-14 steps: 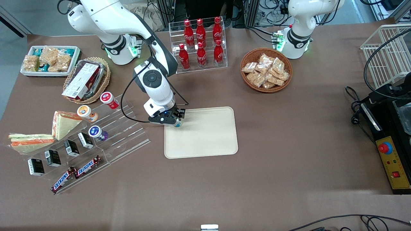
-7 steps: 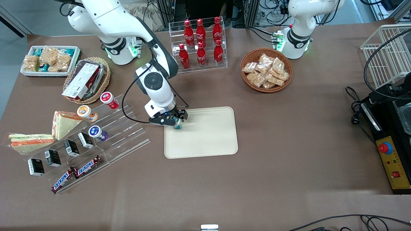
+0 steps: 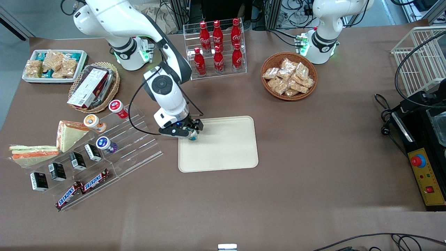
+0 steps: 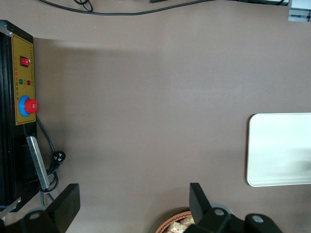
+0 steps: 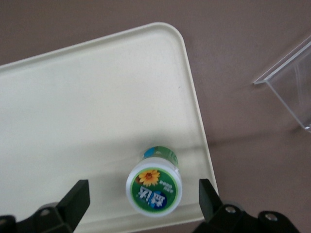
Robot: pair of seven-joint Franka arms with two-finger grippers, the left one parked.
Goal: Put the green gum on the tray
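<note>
- One green gum (image 5: 154, 188) bottle stands upright on the tray (image 3: 226, 146), close to the tray's rim at the working arm's end, near a rounded corner.
- Wrist view: gum lid faces the camera, green w/ white rim and a yellow flower mark; teal body shows just under it.
- Hand (image 3: 190, 132) hangs right over the gum; its two fingers (image 5: 75, 201) are spread wide, one on each side of the bottle w/ clear gaps, not touching it. Gum is let go.
- Front view: hand covers most of the gum (image 3: 192, 135); only a bit of lid and body peeks out.
- Tray lies flat on the brown table (image 3: 313, 157), about mid-table; nothing else on it.
- Clear stepped rack (image 3: 129, 139) sits beside the tray toward the working arm's end; it carries a purple-lid bottle (image 3: 105, 144), an orange-lid bottle (image 3: 93, 122), a red-lid bottle (image 3: 117, 107).
- Cola bottles (image 3: 217, 47) in a clear stand are farther from the front camera than the tray.
- Snack basket (image 3: 289, 80) sits toward the parked arm's end.
</note>
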